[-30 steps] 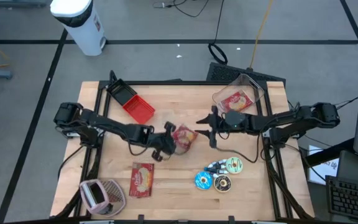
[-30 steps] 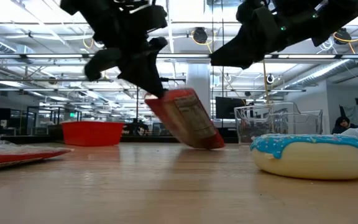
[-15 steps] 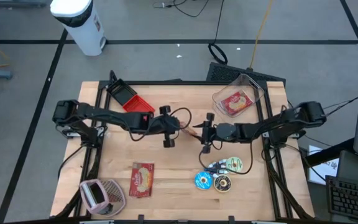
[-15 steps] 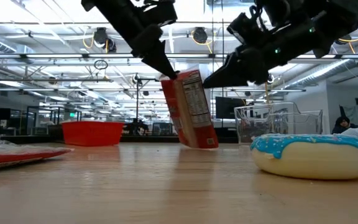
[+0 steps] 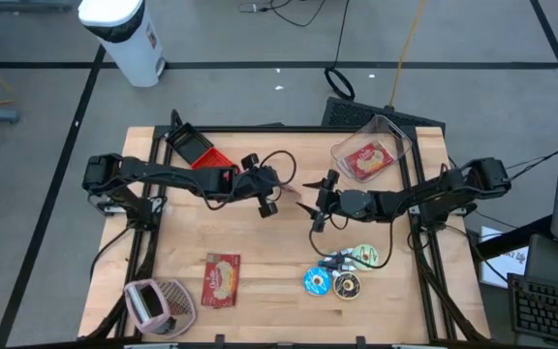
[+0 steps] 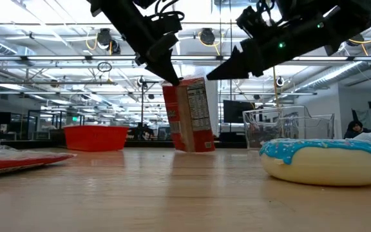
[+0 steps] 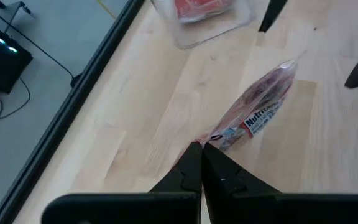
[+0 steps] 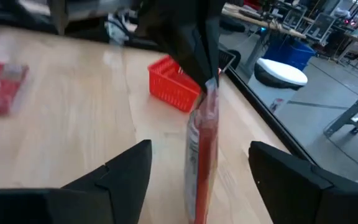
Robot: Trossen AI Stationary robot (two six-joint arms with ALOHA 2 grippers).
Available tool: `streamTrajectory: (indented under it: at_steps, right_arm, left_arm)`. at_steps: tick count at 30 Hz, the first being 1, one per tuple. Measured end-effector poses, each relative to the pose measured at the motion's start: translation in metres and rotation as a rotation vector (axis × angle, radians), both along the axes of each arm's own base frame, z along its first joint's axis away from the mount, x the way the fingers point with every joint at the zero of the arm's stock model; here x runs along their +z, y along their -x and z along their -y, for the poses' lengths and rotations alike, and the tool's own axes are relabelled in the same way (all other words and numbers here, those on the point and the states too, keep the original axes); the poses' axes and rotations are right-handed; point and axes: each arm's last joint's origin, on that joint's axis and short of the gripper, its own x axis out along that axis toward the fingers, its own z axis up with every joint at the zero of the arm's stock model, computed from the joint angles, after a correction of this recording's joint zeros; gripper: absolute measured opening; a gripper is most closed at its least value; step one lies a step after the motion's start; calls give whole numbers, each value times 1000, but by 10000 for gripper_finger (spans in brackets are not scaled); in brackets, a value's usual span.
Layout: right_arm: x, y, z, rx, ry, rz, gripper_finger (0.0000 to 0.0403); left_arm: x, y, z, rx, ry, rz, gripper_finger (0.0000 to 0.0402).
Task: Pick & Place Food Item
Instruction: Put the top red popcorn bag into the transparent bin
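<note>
A red food packet (image 6: 189, 115) stands upright near the table's middle, its printed side toward the low view. Above it, my left gripper (image 6: 171, 77) is shut on its top edge. My right gripper (image 8: 199, 149) is open, level with the packet and coming from the table's right. Its two fingers (image 8: 124, 167) stand on either side of the packet (image 8: 202, 143) without touching it. In the high view the left gripper (image 5: 269, 191) and the right gripper (image 5: 324, 202) face each other. My left gripper pinches the packet's top edge (image 7: 215, 138) at one corner between its two shut fingers (image 7: 194, 163). The fingers slant down from the table's left. The packet hangs upright below them, with its lower edge (image 6: 197, 149) at the table top.
A clear container (image 5: 369, 155) with red food sits at the far right. A red basket (image 5: 204, 160) lies at the far left. Donuts (image 5: 342, 273) lie near the front right, another red packet (image 5: 221, 279) and a pink-white object (image 5: 158, 302) at the front left.
My left gripper has gone up and toward the table's far edge and has rolled. The packet, tilted a second ago, now stands upright below it. My right gripper has sunk and turned toward the packet, so that its fingers now flank it.
</note>
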Motion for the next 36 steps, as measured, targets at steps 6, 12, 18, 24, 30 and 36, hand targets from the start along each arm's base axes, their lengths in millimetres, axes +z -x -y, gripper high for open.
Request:
streamTrajectory:
  at_steps: [6,12,18,24,30,36]
  right_arm:
    - [8,-7,5,-11,-2,21,259]
    - [14,-11,16,-19,-30,49,254]
    - [12,-12,24,91,-292,87,254]
    - [10,-12,28,253,-532,71,254]
    - [8,-10,38,217,-575,59,254]
    - [7,-7,57,133,-673,91,254]
  left_arm:
    - [0,0,-1,-3,-2,2,0]
    - [0,0,-1,-9,0,3,0]
    - [0,-1,0,-43,10,-6,0]
    - [-1,-1,3,-148,19,-29,0]
    - [-1,-1,9,-275,-105,-94,0]
    - [8,3,34,-497,-277,-144,0]
